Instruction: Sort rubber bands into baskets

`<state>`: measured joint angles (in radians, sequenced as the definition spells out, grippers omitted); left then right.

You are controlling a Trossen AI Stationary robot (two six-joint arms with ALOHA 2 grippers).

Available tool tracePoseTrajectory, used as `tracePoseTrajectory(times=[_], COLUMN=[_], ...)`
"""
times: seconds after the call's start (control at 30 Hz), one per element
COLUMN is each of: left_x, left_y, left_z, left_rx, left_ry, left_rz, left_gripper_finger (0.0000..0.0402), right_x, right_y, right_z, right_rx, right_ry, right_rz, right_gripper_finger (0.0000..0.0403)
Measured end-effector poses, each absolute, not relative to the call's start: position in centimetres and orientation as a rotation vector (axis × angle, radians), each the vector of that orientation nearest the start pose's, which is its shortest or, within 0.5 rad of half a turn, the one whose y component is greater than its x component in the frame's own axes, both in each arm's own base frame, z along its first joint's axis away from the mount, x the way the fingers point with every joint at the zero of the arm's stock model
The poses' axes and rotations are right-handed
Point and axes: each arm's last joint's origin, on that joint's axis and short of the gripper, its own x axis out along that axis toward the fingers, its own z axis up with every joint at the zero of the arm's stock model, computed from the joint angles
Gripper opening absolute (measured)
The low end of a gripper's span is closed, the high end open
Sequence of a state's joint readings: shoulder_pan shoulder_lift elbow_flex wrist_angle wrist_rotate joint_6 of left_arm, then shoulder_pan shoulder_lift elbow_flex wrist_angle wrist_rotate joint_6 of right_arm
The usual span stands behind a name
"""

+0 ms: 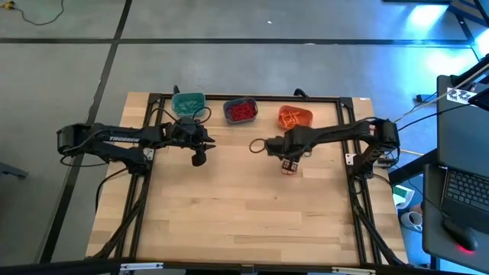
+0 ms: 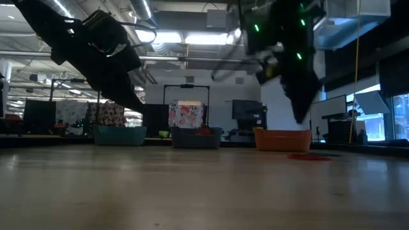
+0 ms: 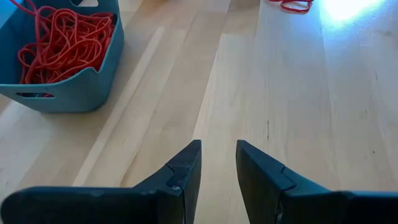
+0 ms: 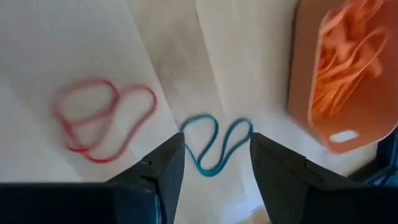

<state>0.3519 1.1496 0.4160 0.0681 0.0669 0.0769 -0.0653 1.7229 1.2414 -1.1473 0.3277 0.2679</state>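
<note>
Now, on the far left we see the left arm reaching in over the wooden tabletop [image 1: 244, 206], its left tool [image 1: 199, 158] hovering near the teal basket [image 1: 188, 102]. From its wrist we see its two dark fingers [image 3: 183, 171] parted by a narrow gap with nothing between them, bare wood below. Next to it in that view stands the slate blue basket [image 3: 81, 93], filled with a tangle of red rubber bands [image 3: 65, 40]. From above, the three baskets sit in a row along the far edge of the tabletop: teal, then slate blue in the middle [image 1: 241, 111], then the orange basket [image 1: 295, 117] to the right.

Further right, the right tool [image 1: 289, 164] hangs just in front of the orange basket. Its fingers [image 4: 165, 165] stand apart, holding nothing. Between them, lying flat on the wood, we see a blue rubber band [image 4: 214, 146] folded into a wavy loop. Just beside that lies a red rubber band [image 4: 102, 121], twisted over itself and also loose on the tabletop. The orange basket [image 4: 339, 74] is close by, holding orange rubber bands [image 4: 345, 59]. From table height a red band [image 2: 308, 156] shows on the wood in front of the orange basket.
</note>
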Motion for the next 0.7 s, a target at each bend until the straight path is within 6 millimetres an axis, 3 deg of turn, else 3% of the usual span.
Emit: tracePoseTrajectory(times=[0.17,0.37,0.7], left_x=[19.8,19.8,19.8], left_y=[7.1,7.1,7.1], left_z=[16.5,16.5,16.5], left_rx=[-0.065,-0.065,-0.064], left_ry=[0.663,0.663,0.660], left_rz=[0.249,0.249,0.249], left_gripper_finger=[0.0098,0.0098,0.0098], right_x=[27.6,25.6,28.4], right_y=[-3.4,-4.3,-2.0], right_z=[17.4,14.9,16.4], right_rx=[0.019,0.154,0.292], right_ry=[1.662,1.734,1.523], right_rz=[-0.552,-0.557,-0.300], right_gripper_finger=[0.0182,0.0182,0.0182])
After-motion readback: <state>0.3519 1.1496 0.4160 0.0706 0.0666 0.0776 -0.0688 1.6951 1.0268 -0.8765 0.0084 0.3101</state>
